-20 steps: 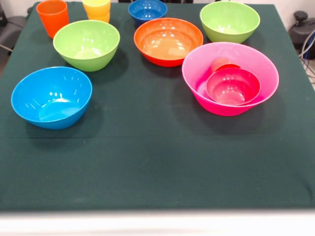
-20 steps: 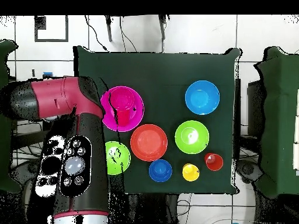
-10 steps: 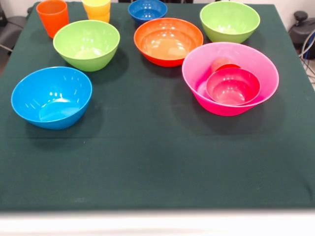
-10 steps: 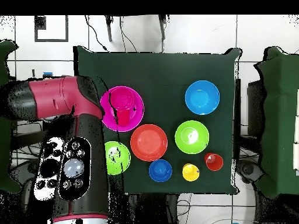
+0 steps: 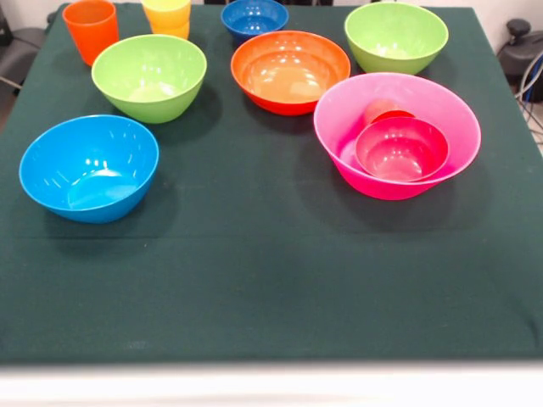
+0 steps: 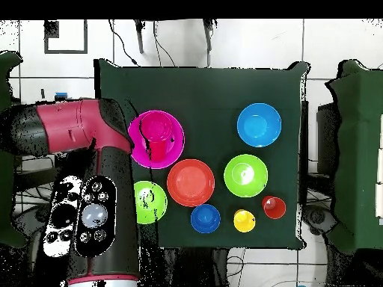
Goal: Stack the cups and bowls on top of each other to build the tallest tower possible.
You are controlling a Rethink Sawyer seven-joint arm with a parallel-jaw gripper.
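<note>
The claw shows in neither view, so I cannot tell how its fingers stand. Only the red and black arm (image 6: 97, 172) is seen from overhead, lying along one side edge of the table, its edge just overlapping the rim of the big glossy pink plastic bowl (image 6: 168, 127) and that of a lime green plastic bowl (image 6: 152, 203).

In the front view the tower stands right of centre on the dark green tablecloth (image 5: 254, 280). The pink bowl holds the small crimson plastic bowl (image 5: 401, 148) upright inside it. The red plastic tumbler (image 5: 379, 110) peeks out just behind the crimson bowl.

The round orange plastic bowl (image 5: 290, 72) sits just left of and beyond the tower. A second lime green plastic bowl (image 5: 149, 78) is further left. The light blue plastic bowl (image 5: 89, 168) is nearer, at the left. Along the far edge stand the orange plastic tumbler (image 5: 90, 30), the yellow plastic tumbler (image 5: 167, 17) and the small dark blue plastic bowl (image 5: 254, 19).
</note>
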